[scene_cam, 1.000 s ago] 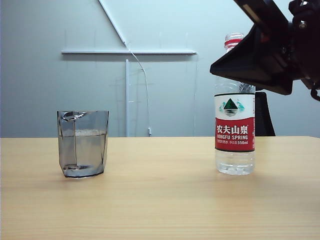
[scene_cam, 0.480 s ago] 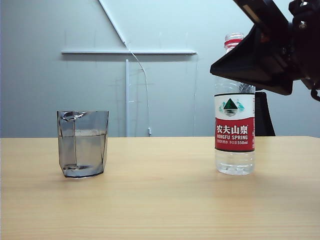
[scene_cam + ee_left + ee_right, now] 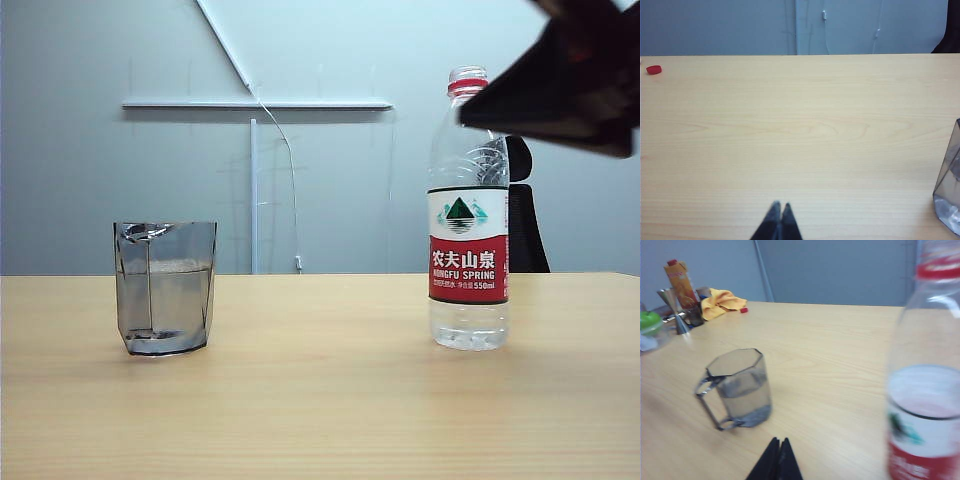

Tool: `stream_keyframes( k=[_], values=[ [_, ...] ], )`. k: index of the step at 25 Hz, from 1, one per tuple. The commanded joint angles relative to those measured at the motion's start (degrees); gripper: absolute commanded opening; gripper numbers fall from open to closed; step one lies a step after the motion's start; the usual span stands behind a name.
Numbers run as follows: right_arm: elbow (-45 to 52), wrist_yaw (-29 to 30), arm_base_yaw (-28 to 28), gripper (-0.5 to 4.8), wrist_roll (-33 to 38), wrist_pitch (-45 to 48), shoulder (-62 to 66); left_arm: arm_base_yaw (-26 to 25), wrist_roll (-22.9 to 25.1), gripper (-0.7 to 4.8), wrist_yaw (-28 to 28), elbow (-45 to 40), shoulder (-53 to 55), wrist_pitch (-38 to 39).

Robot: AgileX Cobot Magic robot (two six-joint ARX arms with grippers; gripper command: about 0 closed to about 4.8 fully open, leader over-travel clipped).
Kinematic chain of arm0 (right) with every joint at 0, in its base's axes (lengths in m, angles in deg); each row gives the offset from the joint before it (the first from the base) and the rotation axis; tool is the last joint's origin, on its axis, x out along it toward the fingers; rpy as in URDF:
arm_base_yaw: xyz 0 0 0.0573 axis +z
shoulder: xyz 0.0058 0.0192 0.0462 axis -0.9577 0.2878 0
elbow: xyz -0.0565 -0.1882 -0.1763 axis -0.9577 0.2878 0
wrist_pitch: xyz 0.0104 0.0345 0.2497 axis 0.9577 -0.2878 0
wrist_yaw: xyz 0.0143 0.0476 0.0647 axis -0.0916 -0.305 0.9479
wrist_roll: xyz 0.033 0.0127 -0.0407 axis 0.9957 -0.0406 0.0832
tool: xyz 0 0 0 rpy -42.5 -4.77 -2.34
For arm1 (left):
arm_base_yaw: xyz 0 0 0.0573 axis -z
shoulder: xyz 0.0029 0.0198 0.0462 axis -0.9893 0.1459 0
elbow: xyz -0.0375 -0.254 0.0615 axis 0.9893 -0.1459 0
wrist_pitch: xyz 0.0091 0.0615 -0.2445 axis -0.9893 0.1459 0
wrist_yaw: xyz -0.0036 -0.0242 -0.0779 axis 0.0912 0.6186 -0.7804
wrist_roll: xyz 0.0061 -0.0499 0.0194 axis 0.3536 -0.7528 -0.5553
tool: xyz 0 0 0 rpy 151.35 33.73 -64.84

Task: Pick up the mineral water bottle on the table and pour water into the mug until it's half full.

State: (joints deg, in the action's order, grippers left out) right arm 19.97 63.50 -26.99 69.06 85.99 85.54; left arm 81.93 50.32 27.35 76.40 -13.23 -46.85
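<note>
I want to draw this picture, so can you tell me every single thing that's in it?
mineral water bottle: one, clear with a red-and-white label and red neck ring, cap off, standing on the right of the table.
mug: one, smoky grey, see-through, with a handle, standing on the left, apart from the bottle.
water: clear, in the mug.
table: one, pale wood.
red cap: one, small, lying far off on the table.
juice carton, yellow cloth, green object: one each, at the table's far end.
left gripper: black, shut, low over bare table.
right gripper: black, shut, empty, by the bottle.
</note>
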Motion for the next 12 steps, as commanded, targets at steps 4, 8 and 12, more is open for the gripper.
stream_keyframes(
  k=[4,8,12],
  values=[
    [-0.26,-0.35,-21.31,-0.08,-4.15,-21.84,-21.88,0.00,-0.17,-0.02,-0.20,0.13,0.09,-0.74],
    [0.15,-0.37,-29.24,-0.08,-4.17,-23.02,-26.01,0.02,-0.17,-0.02,-0.22,0.13,0.09,-0.72],
    [4.09,0.66,-36.06,-0.08,-4.11,-23.10,-33.79,0.00,-0.17,-0.02,-0.22,0.13,0.09,-0.74]
  ],
)
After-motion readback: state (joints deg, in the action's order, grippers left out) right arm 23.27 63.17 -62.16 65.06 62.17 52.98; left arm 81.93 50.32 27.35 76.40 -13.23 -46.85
